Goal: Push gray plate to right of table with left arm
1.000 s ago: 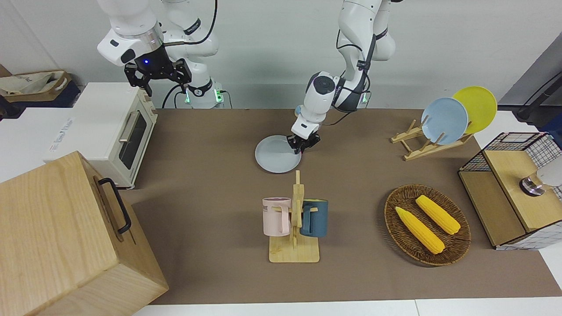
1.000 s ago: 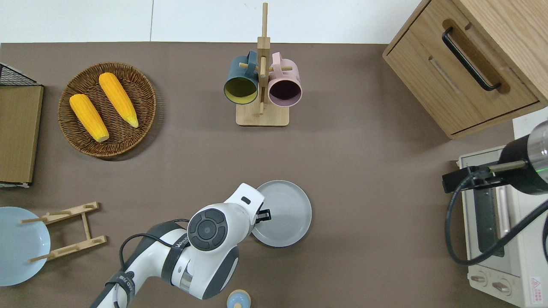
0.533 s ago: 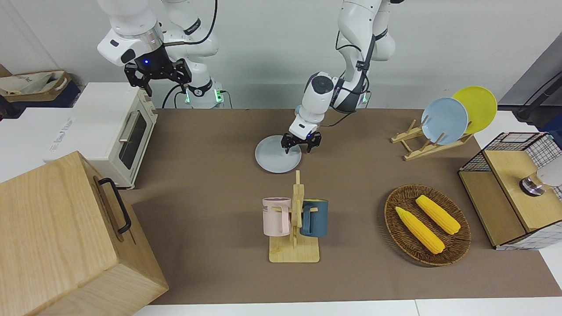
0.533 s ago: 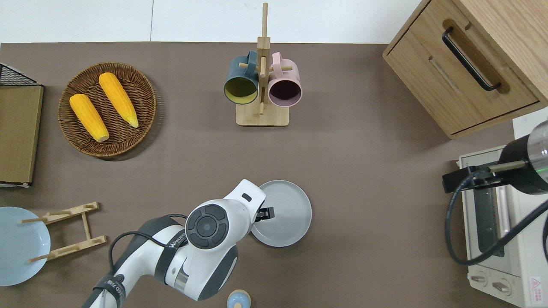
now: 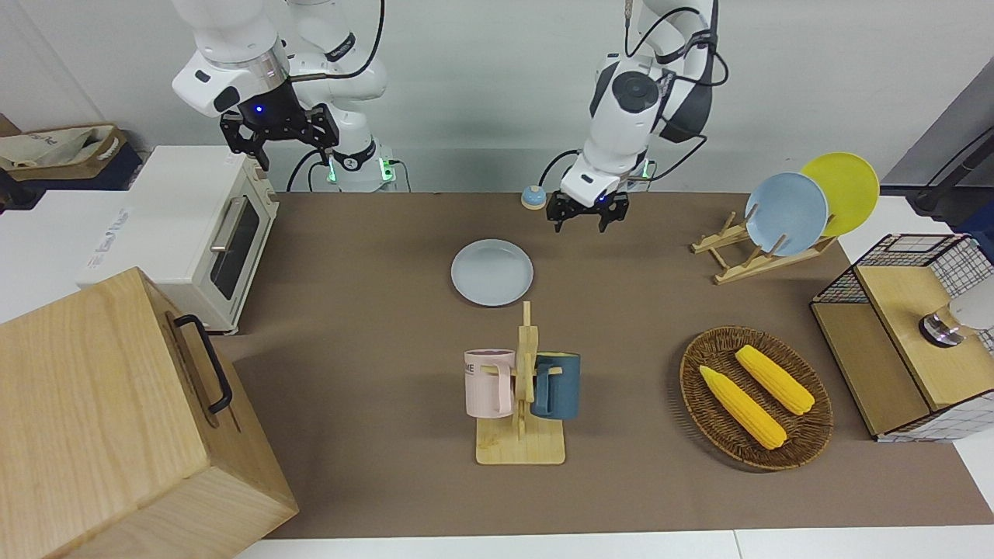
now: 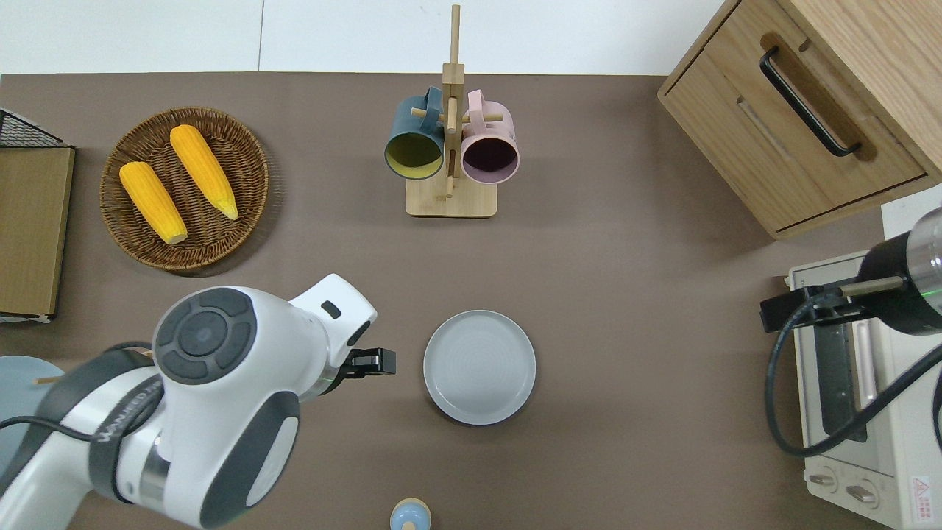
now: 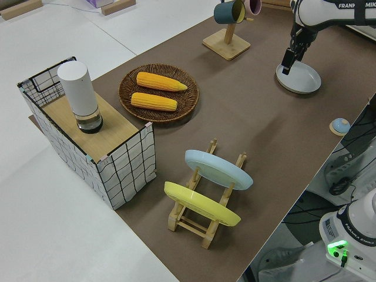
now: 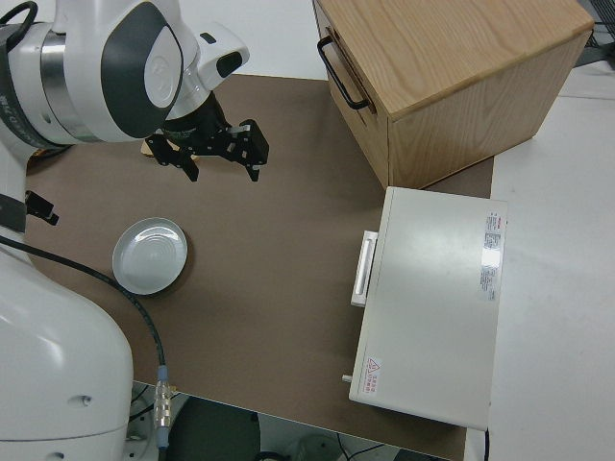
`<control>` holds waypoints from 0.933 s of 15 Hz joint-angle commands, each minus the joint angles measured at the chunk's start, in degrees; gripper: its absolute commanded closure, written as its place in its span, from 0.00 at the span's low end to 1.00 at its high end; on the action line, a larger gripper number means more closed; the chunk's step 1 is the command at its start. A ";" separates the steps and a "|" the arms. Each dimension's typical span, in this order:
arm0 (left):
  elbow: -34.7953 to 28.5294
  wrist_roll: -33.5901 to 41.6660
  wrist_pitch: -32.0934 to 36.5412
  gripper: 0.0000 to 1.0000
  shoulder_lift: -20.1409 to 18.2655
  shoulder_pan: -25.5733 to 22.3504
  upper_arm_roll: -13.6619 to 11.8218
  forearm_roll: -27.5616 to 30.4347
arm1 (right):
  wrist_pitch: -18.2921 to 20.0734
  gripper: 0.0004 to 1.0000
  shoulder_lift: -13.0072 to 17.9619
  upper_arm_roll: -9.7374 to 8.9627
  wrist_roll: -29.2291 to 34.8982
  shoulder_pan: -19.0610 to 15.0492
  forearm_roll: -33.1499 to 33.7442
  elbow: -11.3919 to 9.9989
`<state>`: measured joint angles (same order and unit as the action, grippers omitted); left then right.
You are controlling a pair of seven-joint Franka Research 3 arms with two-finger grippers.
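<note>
The matte brown rectangular desk [image 6: 633,294] with white edges carries everything here. At 2 o'clock in the overhead view stands a pale wooden cabinet [image 6: 809,110] with a black bar handle on its drawer front; at 4 o'clock sits a smooth white toaster oven [image 6: 861,412]. At 9 o'clock a wire-grid crate with a wooden top [image 5: 908,334] holds a white cylinder [image 7: 79,94]. At 10 o'clock a round dark wicker basket [image 6: 243,154] contains two yellow corn cobs [image 6: 176,180] lying side by side. At 8 o'clock a slatted wooden rack [image 5: 738,260] holds a sky-blue plate [image 5: 786,213] and a yellow plate [image 5: 846,190], both on edge. At 12 o'clock a wooden peg stand [image 6: 450,199] bears a teal mug [image 6: 413,143] and a pink mug [image 6: 489,147], each hung by its handle.

The flat round gray plate [image 6: 479,366], smooth with a low rim, lies empty at the centre of the desk. The left tool [image 6: 372,361] is raised at the plate's 9 o'clock, clear of it, fingers spread wide and empty. The right arm is parked, its right tool [image 5: 279,136] likewise wide and empty. A small blue domed bell [image 6: 410,515] sits at 6 o'clock.
</note>
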<state>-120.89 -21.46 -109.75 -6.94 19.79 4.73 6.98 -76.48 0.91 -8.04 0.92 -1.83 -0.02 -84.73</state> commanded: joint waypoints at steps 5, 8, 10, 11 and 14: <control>13.75 9.58 20.45 0.01 -1.84 -0.11 -10.44 -5.03 | 0.89 0.02 0.14 -0.92 0.66 -1.07 -0.25 0.53; 15.95 12.50 22.82 0.01 -3.25 -0.28 -10.71 -7.33 | 0.89 0.02 0.14 -0.92 0.66 -1.15 -0.25 0.53; 16.13 12.50 23.18 0.01 -3.43 -0.54 -10.71 -7.94 | 0.89 0.02 0.14 -0.92 0.66 -1.07 -0.25 0.53; 16.21 12.50 23.18 0.01 -3.69 -0.55 -10.71 -8.47 | 0.89 0.02 0.14 -0.92 0.75 -1.07 -0.25 0.53; 16.22 12.41 23.09 0.01 -3.69 -0.55 -10.80 -8.65 | 0.89 0.02 0.14 -0.92 0.75 -1.07 -0.25 0.53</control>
<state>-105.30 -9.87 -87.86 -10.41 19.73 -6.38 -0.32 -76.48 0.91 -8.04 0.92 -1.83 -0.02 -84.73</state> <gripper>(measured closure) 0.004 0.013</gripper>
